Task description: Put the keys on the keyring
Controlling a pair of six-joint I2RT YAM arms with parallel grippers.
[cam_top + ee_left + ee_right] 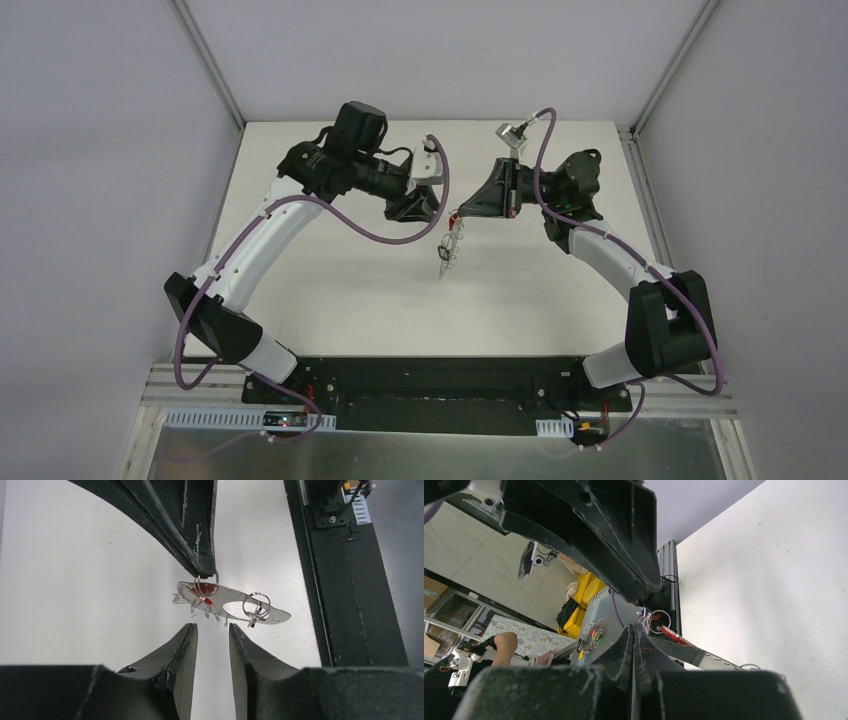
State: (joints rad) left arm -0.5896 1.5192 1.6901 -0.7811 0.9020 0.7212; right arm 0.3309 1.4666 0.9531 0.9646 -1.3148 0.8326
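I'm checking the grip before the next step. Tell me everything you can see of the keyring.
The keyring is a thin, flat, grey, metal-looking oval with an oval cut-out, small holes and silver wire loops along one edge. A red key head sits by the gripped end. The right hand pinches that end from the right side, so it hangs in the air clear of the white table. The left hand is open nearby, not touching.
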